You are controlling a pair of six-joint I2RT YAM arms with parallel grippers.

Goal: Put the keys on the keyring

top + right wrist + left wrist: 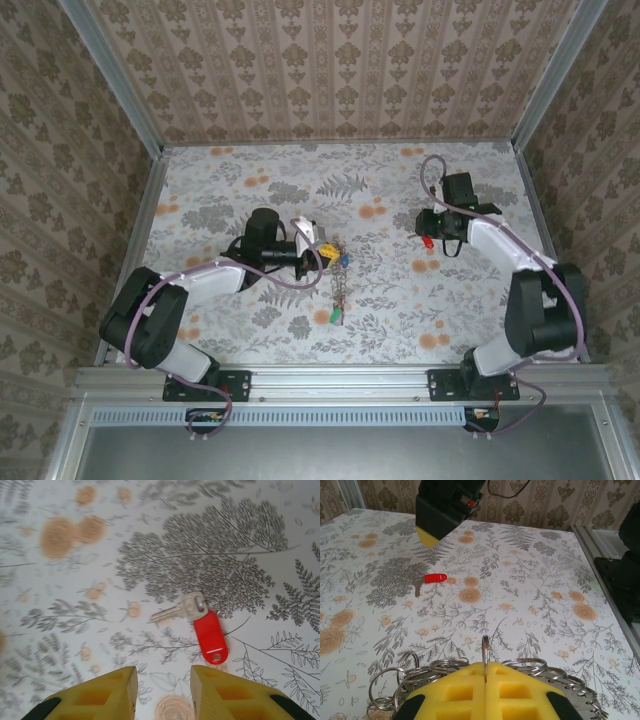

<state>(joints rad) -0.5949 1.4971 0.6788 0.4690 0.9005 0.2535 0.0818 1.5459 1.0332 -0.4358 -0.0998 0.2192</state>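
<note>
A small metal key with a red tag (208, 635) lies flat on the flowered table, just ahead of my right gripper (162, 690). That gripper is open, hangs above the table, and has nothing between its yellow fingers. From above, the red-tagged key (427, 241) sits right at the right gripper (432, 230). My left gripper (485, 667) is shut on the thin loop of the keyring (485, 647), which stands upright between the pads. The keyring's keys (340, 288) trail toward the near edge from the left gripper (318, 246), with blue and green tags among them.
Several loose-looking split rings (412, 672) fan out either side of the left fingers. The right gripper's dark body (445, 510) hangs over the red-tagged key (435, 578) in the left wrist view. Patterned walls and metal rails (150, 200) enclose the table.
</note>
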